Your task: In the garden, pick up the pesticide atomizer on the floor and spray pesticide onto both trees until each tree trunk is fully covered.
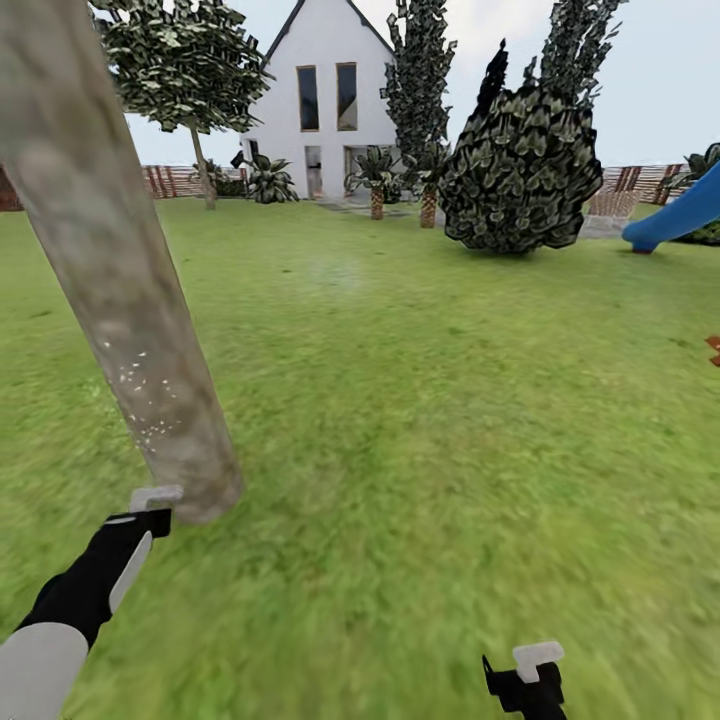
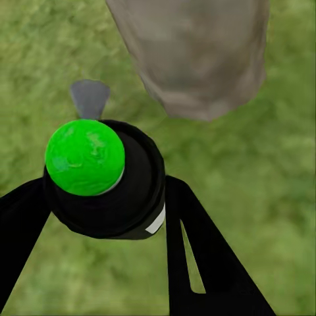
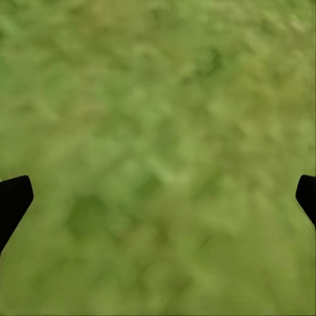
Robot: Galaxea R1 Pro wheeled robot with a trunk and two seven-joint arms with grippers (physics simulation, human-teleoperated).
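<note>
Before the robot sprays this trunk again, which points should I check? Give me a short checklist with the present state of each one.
1. Pesticide atomizer held between the left gripper jaws: ok.
2. Nozzle facing the tree trunk: ok, it points toward the trunk base.
3. Trunk within spray range: ok, it stands close in front of the atomizer.
4. Trunk fully covered: not ok, white specks show on one low patch.
5. Right gripper free: ok, jaws apart over the grass.
6. Second tree covered: cannot tell, too far.

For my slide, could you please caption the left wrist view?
Left gripper holding green-topped pesticide atomizer near the tree trunk.
</note>
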